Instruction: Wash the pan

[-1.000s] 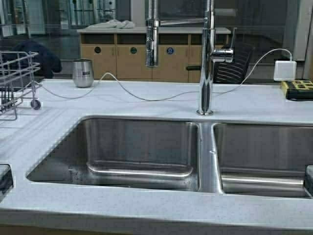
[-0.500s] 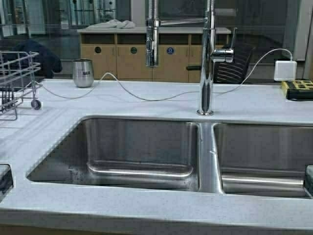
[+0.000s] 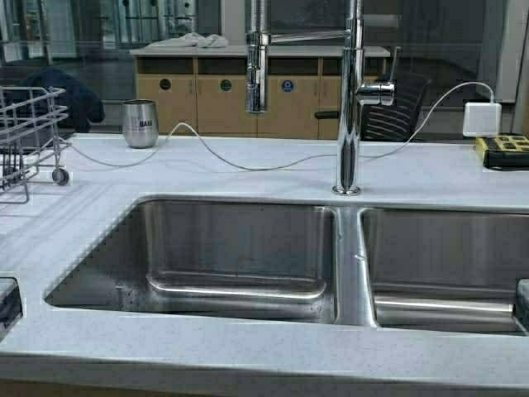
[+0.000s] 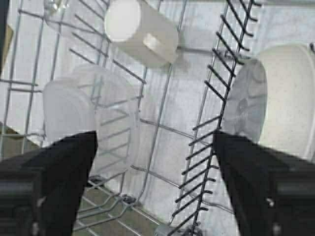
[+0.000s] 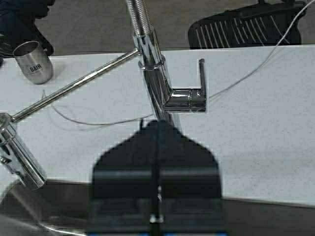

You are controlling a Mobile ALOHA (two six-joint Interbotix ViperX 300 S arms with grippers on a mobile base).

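Note:
The pan [image 4: 288,98] shows as a cream, speckled round dish standing on edge in the wire dish rack [image 4: 162,73]; its handle is out of view. My left gripper [image 4: 155,145] hangs open above the rack floor, and the pan is beside one of its fingers [image 4: 256,172]. My right gripper [image 5: 157,129] is shut with nothing in it, well short of the chrome faucet [image 5: 152,83]. In the high view the pan does not show.
A double steel sink [image 3: 231,248] fills the counter front, with the tall faucet [image 3: 348,99] behind the divider. The rack [image 3: 29,132] stands at the left. A steel tumbler [image 3: 140,123], a thin cable [image 3: 248,165], a white charger [image 3: 481,118] and a power strip [image 3: 504,150] sit behind. A white cup [image 4: 140,29] and clear lids [image 4: 88,113] lie in the rack.

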